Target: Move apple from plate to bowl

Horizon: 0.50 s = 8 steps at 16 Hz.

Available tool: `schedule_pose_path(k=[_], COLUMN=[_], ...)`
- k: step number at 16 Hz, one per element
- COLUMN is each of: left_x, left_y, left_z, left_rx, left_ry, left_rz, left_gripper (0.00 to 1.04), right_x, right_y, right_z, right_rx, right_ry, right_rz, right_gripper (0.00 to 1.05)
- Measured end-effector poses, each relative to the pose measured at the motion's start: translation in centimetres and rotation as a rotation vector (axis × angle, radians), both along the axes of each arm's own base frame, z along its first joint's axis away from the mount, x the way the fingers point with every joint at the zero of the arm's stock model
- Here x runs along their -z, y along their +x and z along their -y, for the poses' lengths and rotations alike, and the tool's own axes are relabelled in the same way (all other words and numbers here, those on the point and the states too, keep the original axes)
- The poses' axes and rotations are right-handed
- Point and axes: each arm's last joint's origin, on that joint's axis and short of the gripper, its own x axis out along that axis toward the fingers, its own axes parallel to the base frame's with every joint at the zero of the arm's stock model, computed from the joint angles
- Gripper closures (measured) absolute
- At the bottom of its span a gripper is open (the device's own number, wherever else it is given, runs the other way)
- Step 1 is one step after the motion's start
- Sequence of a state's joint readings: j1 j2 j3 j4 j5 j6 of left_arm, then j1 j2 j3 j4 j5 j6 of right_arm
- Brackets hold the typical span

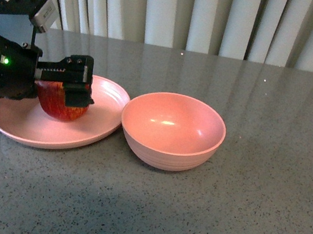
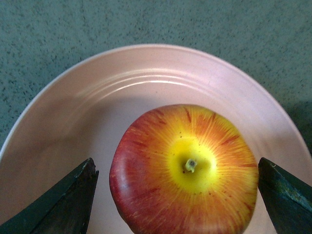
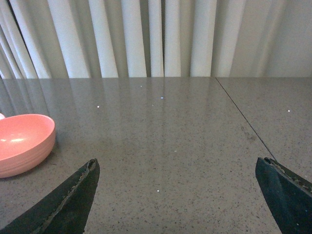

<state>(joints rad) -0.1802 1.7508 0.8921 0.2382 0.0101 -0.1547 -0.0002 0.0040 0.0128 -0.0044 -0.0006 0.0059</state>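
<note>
The red apple (image 1: 61,105) with yellow streaks sits on the shallow pink plate (image 1: 109,94) at the left of the table. My left gripper (image 1: 72,86) is open and straddles the apple from above, one finger (image 1: 79,89) in front of it. In the left wrist view the apple (image 2: 183,170) lies stem up between the two dark fingertips (image 2: 73,195), a small gap on the left side only, on the plate (image 2: 73,107). The deep pink bowl (image 1: 172,130) stands right of the plate, empty. My right gripper (image 3: 178,168) is open over bare table; the bowl (image 3: 22,141) shows at its side.
The grey speckled tabletop (image 1: 264,189) extends to the right and front. White curtains (image 1: 192,12) hang behind the table's far edge. A thin seam (image 3: 241,117) runs across the table in the right wrist view.
</note>
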Motion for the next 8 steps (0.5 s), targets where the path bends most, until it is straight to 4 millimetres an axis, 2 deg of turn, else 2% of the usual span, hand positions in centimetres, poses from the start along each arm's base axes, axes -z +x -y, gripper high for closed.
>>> schedule_pose_path(k=[3,6,8], left_x=[0.56,0.47,0.14], left_y=[0.01,0.0,-0.09], left_z=[0.06,0.3,0.33], left_rx=[-0.003,0.004,0.008], left_ry=[0.01,0.013,0.016], left_rz=[-0.023,-0.015,-0.007], left_gripper=[0.07,0.32,0.37], right_x=[0.0,0.0,0.0], right_y=[0.0,0.0,0.0], right_z=[0.0,0.0,0.0], right_rx=[0.0,0.0,0.0], right_ry=[0.0,0.0,0.0], right_rz=[0.0,0.0,0.0], right_gripper=[0.07,0.07,0.07])
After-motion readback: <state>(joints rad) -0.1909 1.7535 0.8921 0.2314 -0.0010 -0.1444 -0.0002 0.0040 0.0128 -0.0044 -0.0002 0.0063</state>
